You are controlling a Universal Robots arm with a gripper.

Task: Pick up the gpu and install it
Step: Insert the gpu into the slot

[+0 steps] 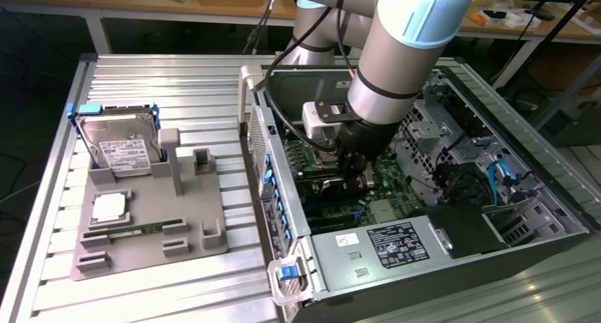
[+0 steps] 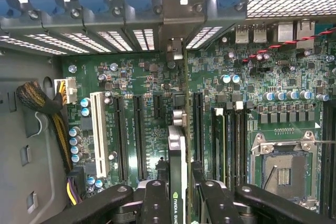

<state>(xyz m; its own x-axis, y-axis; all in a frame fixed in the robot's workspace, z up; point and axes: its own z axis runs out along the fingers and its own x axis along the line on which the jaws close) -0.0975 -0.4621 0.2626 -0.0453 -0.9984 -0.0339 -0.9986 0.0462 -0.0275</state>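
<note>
Exterior view: the gripper is down inside the open case, over the motherboard.

Wrist view: it is clamped on the gpu, held edge-on over the board's long black slots. Whether the card is seated cannot be told.

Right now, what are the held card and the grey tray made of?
The card: seen edge-on, dark matte body, maybe plastic, with a silvery, metal-looking strip. The grey tray: probably matte plastic; even colour, moulded posts.
</note>
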